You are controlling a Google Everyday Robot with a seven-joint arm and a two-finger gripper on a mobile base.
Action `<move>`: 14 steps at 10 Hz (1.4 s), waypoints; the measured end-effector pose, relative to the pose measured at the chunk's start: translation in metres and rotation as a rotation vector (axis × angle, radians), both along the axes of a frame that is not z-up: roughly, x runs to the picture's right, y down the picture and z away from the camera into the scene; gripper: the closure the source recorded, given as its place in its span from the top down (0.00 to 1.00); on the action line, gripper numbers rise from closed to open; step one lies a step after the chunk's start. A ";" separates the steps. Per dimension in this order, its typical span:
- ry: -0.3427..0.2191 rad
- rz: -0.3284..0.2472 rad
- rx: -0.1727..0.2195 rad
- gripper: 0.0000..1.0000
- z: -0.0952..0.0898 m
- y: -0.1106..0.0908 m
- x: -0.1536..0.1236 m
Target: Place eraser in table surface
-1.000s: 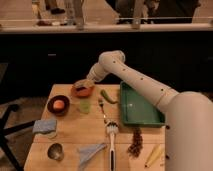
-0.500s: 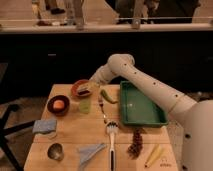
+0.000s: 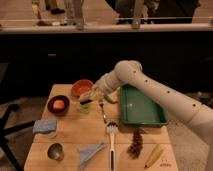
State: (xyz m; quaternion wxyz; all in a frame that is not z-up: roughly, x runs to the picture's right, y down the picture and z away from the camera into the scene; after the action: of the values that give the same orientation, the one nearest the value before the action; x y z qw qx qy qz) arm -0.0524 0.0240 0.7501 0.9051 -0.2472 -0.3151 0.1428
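The tool [image 3: 88, 97] is clamped on the eraser [image 3: 85, 101], just in front of the bowl [image 3: 80, 86]. Can't tell if eraser touches the bench [image 3: 75, 132]. Tray [image 3: 142, 107] to the right.

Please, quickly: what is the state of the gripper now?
Gripper: closed, holding the eraser beside the orange bowl.

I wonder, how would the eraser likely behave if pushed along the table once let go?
The eraser, held in the gripper beside the orange bowl, looks like a flat-sided block, so it probably slides rather than rolls. It is small, so likely light and easily nudged.
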 end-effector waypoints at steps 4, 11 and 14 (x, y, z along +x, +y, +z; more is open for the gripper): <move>-0.030 -0.044 -0.022 0.00 -0.013 0.027 0.003; -0.030 -0.033 -0.022 0.00 -0.011 0.026 0.004; -0.026 0.003 -0.029 0.00 -0.004 0.031 0.008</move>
State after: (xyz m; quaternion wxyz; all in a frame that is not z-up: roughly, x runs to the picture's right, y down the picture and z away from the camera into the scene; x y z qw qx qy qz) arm -0.0449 0.0548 0.7459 0.8971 -0.2615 -0.3250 0.1457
